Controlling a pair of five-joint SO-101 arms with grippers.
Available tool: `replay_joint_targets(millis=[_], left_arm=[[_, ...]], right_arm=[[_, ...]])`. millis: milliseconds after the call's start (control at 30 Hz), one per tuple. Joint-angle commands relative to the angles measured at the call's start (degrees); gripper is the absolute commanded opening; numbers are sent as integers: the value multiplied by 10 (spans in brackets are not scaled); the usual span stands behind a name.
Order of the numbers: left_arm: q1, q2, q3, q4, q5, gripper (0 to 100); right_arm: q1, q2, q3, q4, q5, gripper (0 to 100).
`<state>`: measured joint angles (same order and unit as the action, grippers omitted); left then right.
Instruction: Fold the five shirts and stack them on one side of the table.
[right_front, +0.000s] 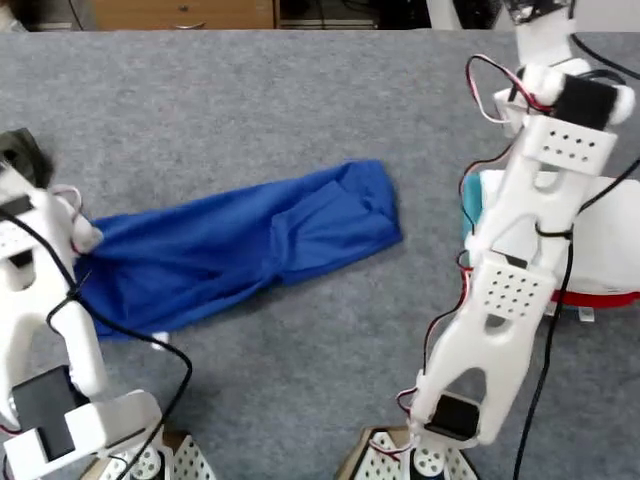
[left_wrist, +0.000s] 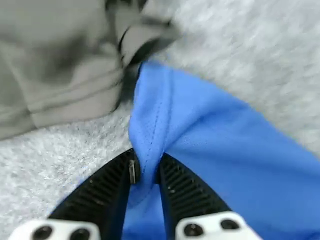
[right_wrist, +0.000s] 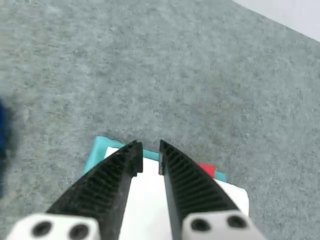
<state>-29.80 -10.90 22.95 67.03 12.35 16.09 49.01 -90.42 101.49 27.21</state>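
A blue shirt (right_front: 250, 245), folded into a long band, lay slantwise across the middle of the grey table (right_front: 250, 100), one end towards the left arm and the other near the table's centre. The left gripper (left_wrist: 147, 161) was clamped on a raised fold at the shirt's edge, with the cloth pinched between its black ribbed jaws. In the high view that gripper (right_front: 85, 240) sat at the band's left end. Just beyond the held fold, a grey garment (left_wrist: 55, 65) lay crumpled on the table, touching or nearly touching the blue cloth.

At the table's right side, a stack (right_front: 610, 240) of folded shirts rested partly beneath the right arm: a white shirt (right_wrist: 230, 192) on top, with a teal shirt (right_wrist: 100, 150) and a red shirt (right_wrist: 207, 170) showing at its edges. The right gripper (right_wrist: 148, 147) hung over this stack, its jaws parted by a narrow gap and holding nothing.
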Motion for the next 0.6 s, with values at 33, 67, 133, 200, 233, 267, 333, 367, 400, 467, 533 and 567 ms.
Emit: replay_joint_targets(millis=[33,67,133,200,233,267,333,367,400,467,533,567], left_arm=[[39,-12,-150,92,3,19],[63,-11,-168,110,3,19],[119,-11,-195,137,4,19],[185,-11,-215,152,18,19],[215,-11,-223,154,31,19],[248,-10,-228,153,44,19],[313,2,-244,149,65,20],[342,15,-259,151,71,20],[369,30,-276,154,72,20],[413,72,-316,155,80,20],[444,122,-367,165,98,21],[458,150,-398,173,107,21]], right_arm=[[11,-30,-26,8,-5,77],[11,-30,-26,8,-4,77],[11,-30,-25,7,-4,77],[11,-30,-25,7,-4,77],[12,-30,-25,7,-4,77],[12,-30,-26,7,-4,77],[17,-31,-26,7,-4,77],[21,-32,-26,6,-4,77],[22,-32,-26,6,-4,77],[29,-32,-27,5,-4,77],[32,-32,-27,4,-4,77],[33,-32,-27,3,-4,77]])
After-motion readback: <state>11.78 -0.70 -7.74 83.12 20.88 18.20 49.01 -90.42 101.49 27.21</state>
